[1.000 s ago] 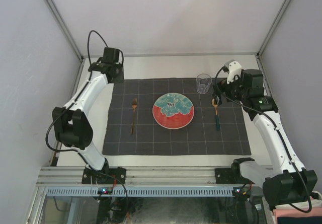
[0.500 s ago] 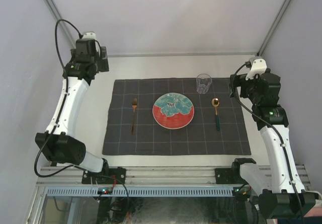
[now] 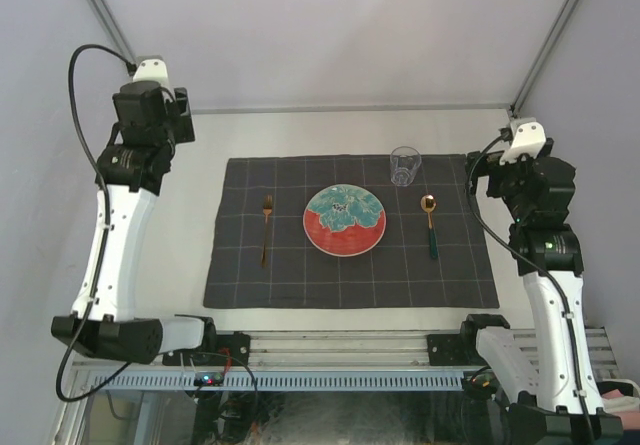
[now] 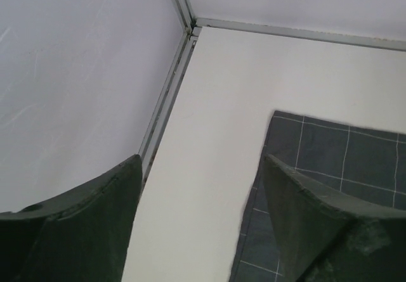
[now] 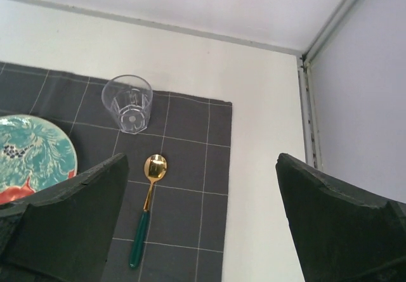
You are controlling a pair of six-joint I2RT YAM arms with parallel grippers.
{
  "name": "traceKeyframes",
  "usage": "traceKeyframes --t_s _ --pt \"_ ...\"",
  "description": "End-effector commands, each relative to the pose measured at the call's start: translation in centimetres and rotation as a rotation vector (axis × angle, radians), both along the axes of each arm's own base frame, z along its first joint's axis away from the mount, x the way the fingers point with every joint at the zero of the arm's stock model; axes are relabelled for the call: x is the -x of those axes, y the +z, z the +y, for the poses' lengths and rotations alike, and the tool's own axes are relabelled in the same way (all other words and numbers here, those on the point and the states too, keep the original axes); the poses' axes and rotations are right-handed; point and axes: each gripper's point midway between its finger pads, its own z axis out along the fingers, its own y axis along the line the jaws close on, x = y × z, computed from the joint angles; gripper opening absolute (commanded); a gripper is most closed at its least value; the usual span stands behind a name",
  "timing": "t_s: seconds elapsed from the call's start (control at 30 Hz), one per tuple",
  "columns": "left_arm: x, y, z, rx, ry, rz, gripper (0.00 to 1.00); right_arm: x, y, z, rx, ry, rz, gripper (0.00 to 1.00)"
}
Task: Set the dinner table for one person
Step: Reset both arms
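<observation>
At the near edge, a grey aluminium rail carries both arm bases. Just beyond it the dinner table stretches off-white and matte to the back wall, filling the floor of the white-walled enclosure. On it lies a dark grey checked placemat, squared to the table's edges and centred between the arms, which reads as the frame for a single setting. Across its middle sit a gold fork on the left, a red-and-teal patterned plate in the centre, and a gold spoon with a green handle on the right. Both utensils lie parallel, apart from the plate, handles toward the near edge, as a diner seated at that side would want them. Further back, a clear tumbler stands upright beyond the gap between plate and spoon, handy to a right hand. The setting looks complete to me, which would explain the arms' posture. The left gripper hangs high over the table's far-left corner, fingers spread with nothing between them. The right gripper hovers over the far-right side, likewise spread wide and empty, and both are well clear of the setting. No brand, label or writing can be read on anything.
</observation>
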Motion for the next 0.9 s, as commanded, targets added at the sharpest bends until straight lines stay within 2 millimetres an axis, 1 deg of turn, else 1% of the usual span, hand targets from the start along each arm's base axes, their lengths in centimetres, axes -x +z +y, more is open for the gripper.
traceKeyframes --t_s 0.0,0.03,0.13,0.17,0.2,0.27,0.3,0.33,0.4,0.5,0.57,0.6,0.63,0.7,0.77,0.87 --pt "1.8 2.2 -0.4 0.018 -0.036 -0.101 0.78 0.9 3.3 -0.5 -0.139 -0.087 -0.094 1.00" --pt "2.2 2.3 -0.5 0.041 -0.032 -0.115 0.80 1.3 3.4 -0.2 -0.191 -0.098 -0.095 1.00" --pt "3.3 3.1 -0.6 0.103 -0.016 -0.183 0.98 2.1 3.3 -0.3 -0.363 -0.176 -0.106 1.00" --pt "3.7 3.3 -0.6 0.123 -0.004 -0.216 1.00 2.3 3.1 -0.3 -0.404 -0.196 -0.110 1.00" --pt "4.1 2.9 -0.1 0.145 0.037 -0.242 1.00 2.6 3.0 -0.4 -0.438 -0.216 -0.119 1.00" --pt "5.3 2.6 0.8 0.208 0.115 -0.326 1.00 3.1 2.6 -1.2 -0.490 -0.283 -0.148 1.00" --pt "6.3 2.6 1.0 0.223 0.124 -0.375 1.00 3.4 2.5 -1.3 -0.479 -0.280 -0.160 1.00" --pt "6.8 2.5 1.0 0.234 0.119 -0.425 1.00 3.7 2.3 -1.3 -0.449 -0.265 -0.168 1.00" --pt "8.0 1.4 1.1 0.248 0.108 -0.512 1.00 4.5 1.7 -1.7 -0.402 -0.274 -0.180 1.00" --pt "10.2 0.1 0.9 0.256 0.065 -0.622 1.00 5.8 -0.5 -1.8 -0.304 -0.250 -0.153 1.00" --pt "11.1 -2.4 0.7 0.218 0.035 -0.553 1.00 6.8 -1.2 -1.8 -0.257 -0.232 -0.183 1.00" --pt "11.5 -3.5 0.9 0.208 0.047 -0.530 1.00 7.2 -1.7 -1.8 -0.231 -0.221 -0.196 1.00" --pt "12.0 -4.1 1.2 0.210 0.068 -0.524 1.00 7.6 -1.9 -1.9 -0.210 -0.215 -0.218 1.00" --pt "12.7 -4.8 1.3 0.202 0.065 -0.523 1.00 8.5 -2.1 -1.6 -0.169 -0.183 -0.270 1.00" --pt "13.1 -5.7 1.4 0.184 0.060 -0.513 1.00 9.6 -2.6 -0.4 -0.118 -0.095 -0.303 1.00" --pt "13.6 -7.8 1.4 0.143 0.043 -0.495 1.00 11.1 -4.3 1.2 -0.075 0.007 -0.299 1.00"
